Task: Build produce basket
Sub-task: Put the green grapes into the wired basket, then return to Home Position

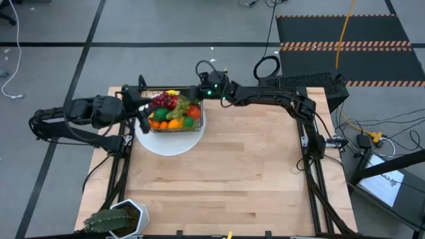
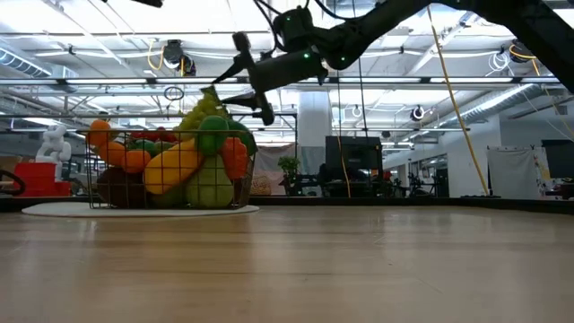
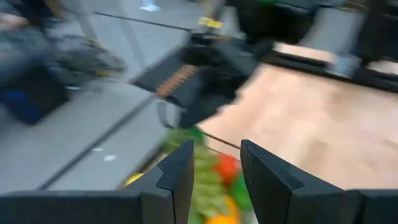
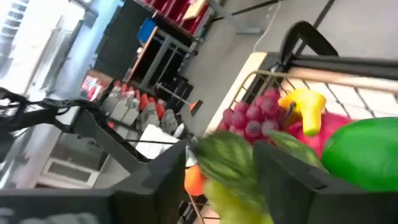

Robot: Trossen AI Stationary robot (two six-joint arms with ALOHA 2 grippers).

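At upper left of the high view, the left tool hovers with fingers apart, empty, beside the basket of produce on a white plate. Right tool, jaws parted, hangs over the basket's far edge, gripping nothing.

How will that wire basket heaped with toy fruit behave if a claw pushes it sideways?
The wire basket sits on a smooth white plate, so it would probably slide rather than tip. Its base looks wide and flat. The fruit is heaped above the rim, so the top green grapes might roll off.
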